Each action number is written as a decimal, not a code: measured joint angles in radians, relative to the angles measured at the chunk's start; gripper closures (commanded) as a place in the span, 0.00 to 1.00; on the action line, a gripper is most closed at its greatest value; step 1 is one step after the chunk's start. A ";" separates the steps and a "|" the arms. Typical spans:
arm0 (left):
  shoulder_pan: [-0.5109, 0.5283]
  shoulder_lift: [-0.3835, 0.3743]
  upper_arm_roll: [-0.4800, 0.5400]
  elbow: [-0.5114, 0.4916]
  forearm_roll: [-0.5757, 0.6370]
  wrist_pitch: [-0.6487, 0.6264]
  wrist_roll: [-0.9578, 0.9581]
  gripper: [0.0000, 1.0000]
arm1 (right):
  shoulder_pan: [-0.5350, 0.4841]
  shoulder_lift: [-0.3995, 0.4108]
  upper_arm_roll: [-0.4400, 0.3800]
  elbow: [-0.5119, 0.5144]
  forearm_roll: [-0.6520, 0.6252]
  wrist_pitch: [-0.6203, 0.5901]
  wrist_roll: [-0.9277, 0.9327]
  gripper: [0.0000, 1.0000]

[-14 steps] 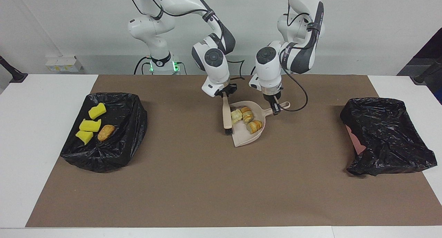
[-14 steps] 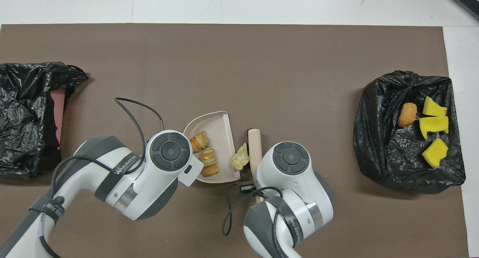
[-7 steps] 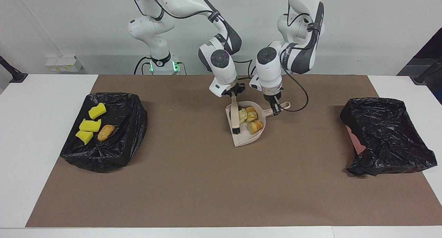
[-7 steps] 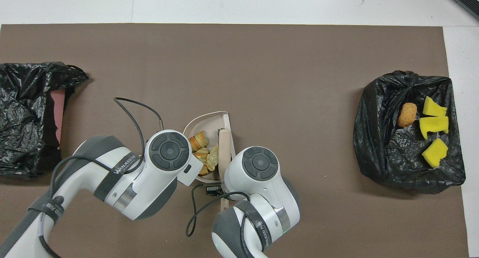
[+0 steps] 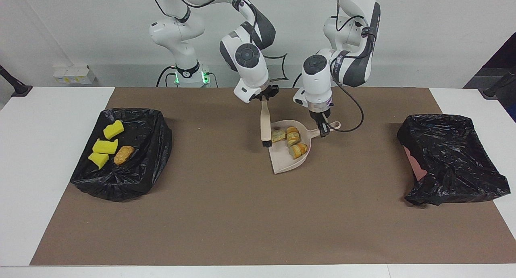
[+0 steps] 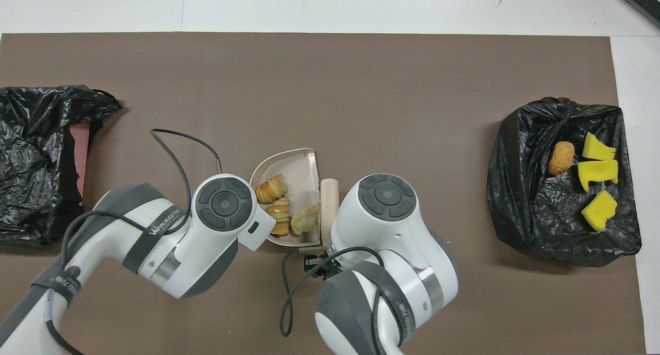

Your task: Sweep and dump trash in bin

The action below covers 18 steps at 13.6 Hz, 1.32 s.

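Note:
A beige dustpan [image 5: 287, 160] [image 6: 296, 164] lies mid-table, and my left gripper [image 5: 322, 128] is shut on its handle. Three cream and orange bread-like pieces of trash [image 5: 292, 135] [image 6: 270, 189] rest inside it. My right gripper [image 5: 264, 99] is shut on the top of the beige brush [image 5: 265, 122] [image 6: 328, 198]. The brush hangs upright, its black bristles at the pan's open edge on the side toward the right arm's end. More trash, three yellow chunks [image 5: 105, 146] and a golden-brown lump [image 5: 123, 154], lies in a black-lined bin [image 5: 137, 165] [image 6: 526, 205]. In the overhead view both wrists hide the grippers.
A second bin [image 5: 447, 157] [image 6: 31, 138] with a crumpled black liner and a pink patch showing stands at the left arm's end of the brown mat. A black cable loops from the left wrist [image 6: 175, 138] over the mat.
The brush pushed the cream piece from the pan's mouth into the pan, then drew back to the open edge. The pan has shifted only slightly.

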 measured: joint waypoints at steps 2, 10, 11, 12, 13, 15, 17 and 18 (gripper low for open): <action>0.025 -0.001 0.003 0.020 0.000 -0.001 0.052 1.00 | -0.016 -0.040 0.000 0.000 -0.043 -0.056 0.000 1.00; 0.312 -0.108 0.014 0.058 -0.124 -0.062 0.524 1.00 | 0.017 -0.066 0.008 -0.046 -0.124 -0.055 0.030 1.00; 0.364 -0.126 0.016 0.060 -0.145 -0.077 0.593 1.00 | 0.046 -0.062 0.010 -0.061 -0.124 -0.019 0.061 1.00; 0.418 -0.139 0.017 0.064 -0.169 -0.083 0.667 1.00 | 0.076 -0.054 0.012 -0.072 -0.124 0.015 0.089 1.00; 0.476 -0.148 0.018 0.069 -0.190 -0.089 0.732 1.00 | 0.108 -0.040 0.014 -0.077 -0.124 0.050 0.118 1.00; 0.581 -0.150 0.020 0.091 -0.221 -0.107 0.816 1.00 | 0.168 0.002 0.016 -0.076 -0.124 0.109 0.176 1.00; 0.688 -0.150 0.021 0.112 -0.266 -0.111 0.878 1.00 | 0.225 0.060 0.017 -0.069 -0.124 0.171 0.226 1.00; 0.742 -0.150 0.021 0.122 -0.282 -0.111 0.904 1.00 | 0.243 0.086 0.017 -0.061 -0.125 0.185 0.233 1.00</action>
